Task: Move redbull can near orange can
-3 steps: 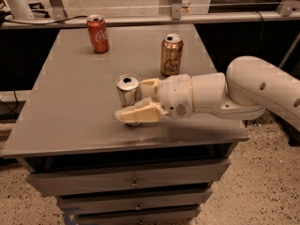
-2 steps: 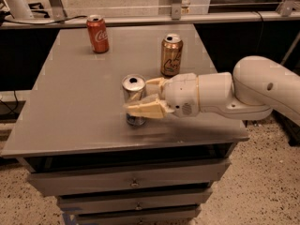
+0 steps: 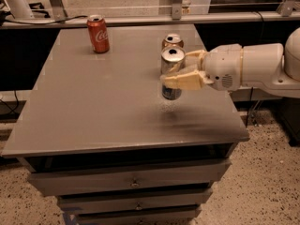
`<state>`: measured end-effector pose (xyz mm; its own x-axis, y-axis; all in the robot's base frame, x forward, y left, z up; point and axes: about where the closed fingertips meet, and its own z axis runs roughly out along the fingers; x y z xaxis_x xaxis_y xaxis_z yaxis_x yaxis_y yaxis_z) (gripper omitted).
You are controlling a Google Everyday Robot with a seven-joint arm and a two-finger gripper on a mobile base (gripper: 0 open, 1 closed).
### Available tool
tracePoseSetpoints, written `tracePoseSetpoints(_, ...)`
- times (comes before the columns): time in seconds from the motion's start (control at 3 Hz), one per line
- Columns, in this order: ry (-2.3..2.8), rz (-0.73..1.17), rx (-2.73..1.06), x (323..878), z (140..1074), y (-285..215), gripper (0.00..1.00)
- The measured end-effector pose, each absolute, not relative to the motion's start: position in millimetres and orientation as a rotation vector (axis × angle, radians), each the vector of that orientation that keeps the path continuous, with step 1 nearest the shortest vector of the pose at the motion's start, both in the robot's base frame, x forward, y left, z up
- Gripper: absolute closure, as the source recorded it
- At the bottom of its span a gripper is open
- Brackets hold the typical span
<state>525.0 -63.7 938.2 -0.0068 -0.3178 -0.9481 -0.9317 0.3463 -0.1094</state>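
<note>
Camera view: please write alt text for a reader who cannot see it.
The gripper, reaching from the picture's right, holds the redbull can in front of the orange can, apparently above the grey table. A Coca-Cola can stands at back left.

Three cans are counted: one redbull can (image 3: 171,63), one orange can (image 3: 172,41), one red Coca-Cola can (image 3: 98,33) near the far left corner of the table (image 3: 103,107). Three drawers (image 3: 133,183) are listed. One gripper (image 3: 177,72) is recorded by the right edge, jaws clamped on the redbull can.

Orange can (image 3: 172,40): only its top shows behind the redbull can (image 3: 169,63). Tool (image 3: 177,69), above the tabletop's (image 3: 93,102) right side, clasps that can, covering its middle. Arm (image 3: 255,67) cut off at right edge.
</note>
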Motion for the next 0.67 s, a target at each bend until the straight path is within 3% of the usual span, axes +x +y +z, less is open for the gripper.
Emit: tracePoseSetpoints(0.67,1.558,0.691,-1.153,547.9,942.3,-79.3,1.00)
